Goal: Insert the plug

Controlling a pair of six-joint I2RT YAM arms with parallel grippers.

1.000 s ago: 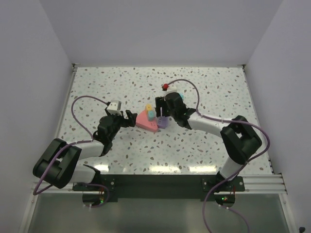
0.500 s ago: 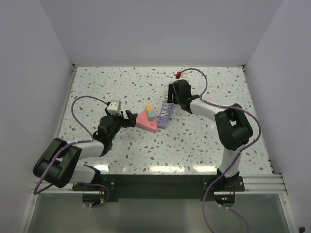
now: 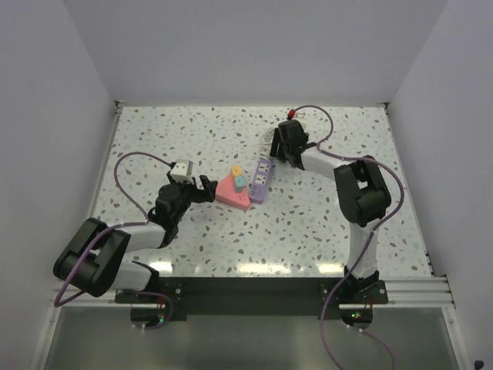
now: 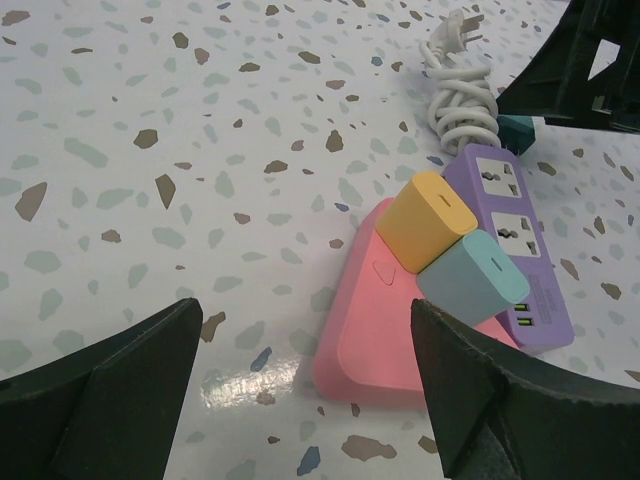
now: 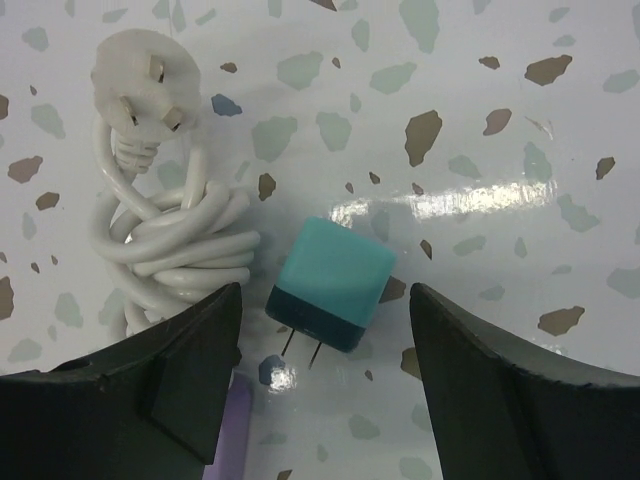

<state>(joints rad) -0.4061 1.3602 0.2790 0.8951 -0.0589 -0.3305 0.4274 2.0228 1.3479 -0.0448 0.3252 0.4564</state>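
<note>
The plug (image 5: 330, 280), a teal cube with a dark base and two metal prongs, lies on its side on the speckled table. My right gripper (image 5: 325, 305) hangs over it, open, with one finger on each side and a gap to both. A purple power strip (image 3: 262, 177) lies next to a pink triangular strip (image 4: 375, 335) that carries a yellow adapter (image 4: 432, 215) and a light teal adapter (image 4: 470, 280). My left gripper (image 4: 305, 320) stands open and holds nothing, just short of the pink strip's near corner. In the top view my right gripper (image 3: 282, 143) hides the plug.
A coiled white cord (image 5: 165, 235) with its own plug lies right beside the teal plug, touching my right gripper's left finger side. The purple strip's end (image 5: 228, 440) pokes in under that finger. White walls close the table on three sides.
My right arm has swung from over the purple strip toward the back of the table, uncovering the strip, and now hangs by the cord. The left arm has not moved.
</note>
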